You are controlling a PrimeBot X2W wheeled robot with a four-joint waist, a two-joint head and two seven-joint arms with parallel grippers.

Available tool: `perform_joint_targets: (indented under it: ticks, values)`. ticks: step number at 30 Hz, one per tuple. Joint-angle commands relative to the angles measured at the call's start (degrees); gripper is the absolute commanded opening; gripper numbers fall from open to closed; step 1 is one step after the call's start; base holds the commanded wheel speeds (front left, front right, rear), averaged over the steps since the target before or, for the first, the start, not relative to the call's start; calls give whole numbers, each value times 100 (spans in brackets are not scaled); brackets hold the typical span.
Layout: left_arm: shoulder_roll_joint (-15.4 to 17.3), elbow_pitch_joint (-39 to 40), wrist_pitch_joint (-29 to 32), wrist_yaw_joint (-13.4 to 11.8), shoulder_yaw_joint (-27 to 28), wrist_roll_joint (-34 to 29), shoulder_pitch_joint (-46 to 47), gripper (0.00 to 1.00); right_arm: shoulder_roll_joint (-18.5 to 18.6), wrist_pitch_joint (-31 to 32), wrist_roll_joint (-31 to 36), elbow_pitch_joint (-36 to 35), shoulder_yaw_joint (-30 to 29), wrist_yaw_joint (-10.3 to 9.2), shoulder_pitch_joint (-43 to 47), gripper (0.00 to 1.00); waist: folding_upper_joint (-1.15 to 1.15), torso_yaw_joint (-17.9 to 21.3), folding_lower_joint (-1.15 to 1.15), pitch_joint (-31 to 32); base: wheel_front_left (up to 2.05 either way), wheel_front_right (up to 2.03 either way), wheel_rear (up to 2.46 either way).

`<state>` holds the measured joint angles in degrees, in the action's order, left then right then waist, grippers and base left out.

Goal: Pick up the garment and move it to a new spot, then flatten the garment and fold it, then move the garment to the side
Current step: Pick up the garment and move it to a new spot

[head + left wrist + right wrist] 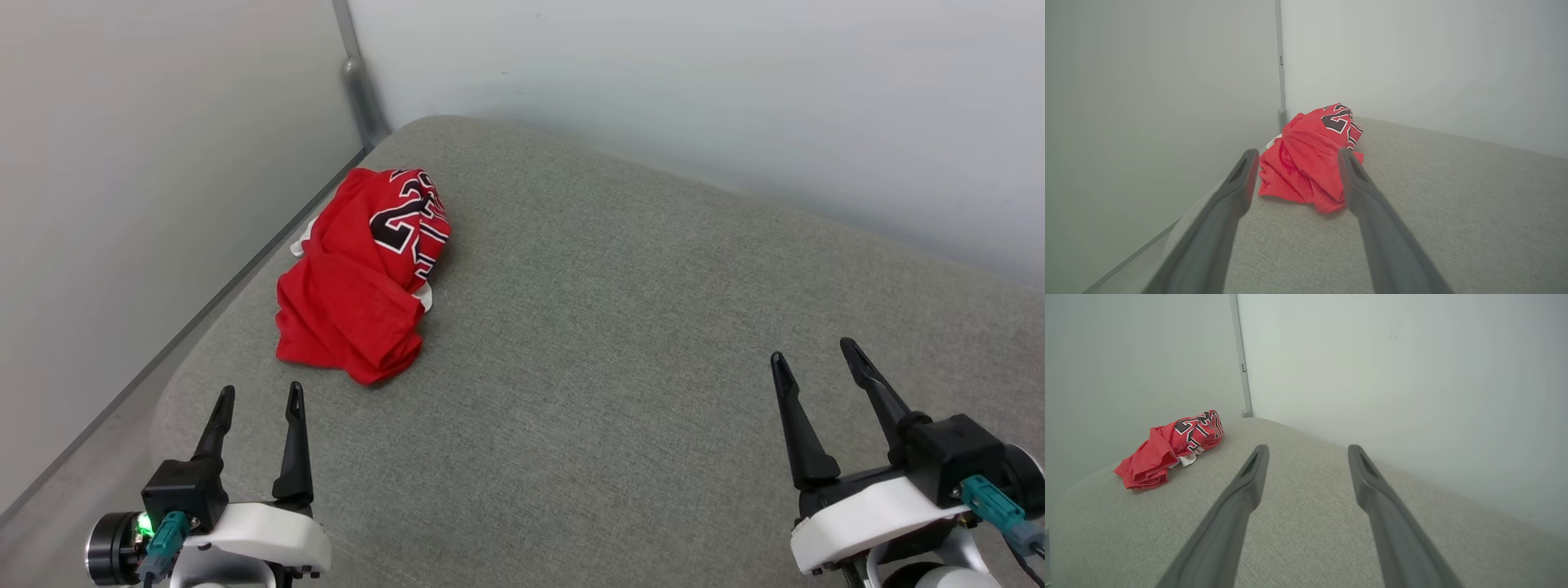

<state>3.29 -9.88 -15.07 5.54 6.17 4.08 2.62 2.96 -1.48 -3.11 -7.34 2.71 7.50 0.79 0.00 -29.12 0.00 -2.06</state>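
The garment point(363, 278) lies crumpled in a red heap on the grey cushion point(620, 327), near its far left corner and close to its left edge. Black, white-outlined print shows on the heap's far end, folded so that it reads perhaps as a 2 and part of another figure. The left gripper point(260, 394) hovers over the near left corner, fingers apart, near the heap. The right gripper point(812, 351), likewise spread and empty, is toward the near right edge, well apart from it.

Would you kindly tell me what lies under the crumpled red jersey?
The jersey rests on the grey cushion. A bit of white fabric peeks from beneath its edge. Whatever else sits under the heap is covered.
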Motion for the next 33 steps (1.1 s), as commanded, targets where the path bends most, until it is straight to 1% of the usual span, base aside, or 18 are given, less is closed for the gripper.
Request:
perform_joint_targets:
  ticks: [1,7,12,15,17,19,22,25,26,30,33]
  values:
    - [14,-14,-16,29,28,-37,97,100,-12,-33,17,8,-4,-2,-86,100,0,-8,0,-39,0,0,0]
    - [64,-29,-16,47,52,-70,389,100,11,3,117,-44,-35,-1,-205,100,0,75,0,-241,0,0,0]
    - [172,-35,-16,65,156,-7,1018,100,99,89,211,-219,-70,-2,-402,100,0,281,0,-690,0,0,0]
    - [320,-212,-14,91,249,99,1499,100,170,181,236,-347,-52,-2,-592,100,0,463,0,-1039,0,0,0]
    - [508,-479,-14,113,280,160,1843,100,231,200,258,-391,-40,-2,-692,100,0,592,0,-1231,0,0,0]
    - [665,-726,110,141,276,243,2222,100,309,208,329,-430,-61,-2,-797,100,0,712,0,-1400,0,0,0]
    - [985,-1124,622,159,227,346,2690,100,296,167,385,-468,-89,-2,-888,100,0,890,0,-1613,0,0,0]
    - [1347,-1553,1397,181,127,526,3123,100,265,135,384,-489,-119,-2,-982,100,0,1047,0,-1809,0,0,0]
    - [1347,-1553,1397,181,127,526,3123,100,265,135,384,-489,-119,-2,-982,100,0,1047,0,-1809,0,0,0]
    - [1829,-2111,2521,193,-38,772,3565,100,239,79,349,-462,-123,-2,-1118,100,0,1252,0,-2037,0,0,0]
    - [2169,-2465,3219,195,-179,918,3775,100,212,29,314,-415,-114,-2,-1197,100,0,1399,0,-2175,0,0,0]
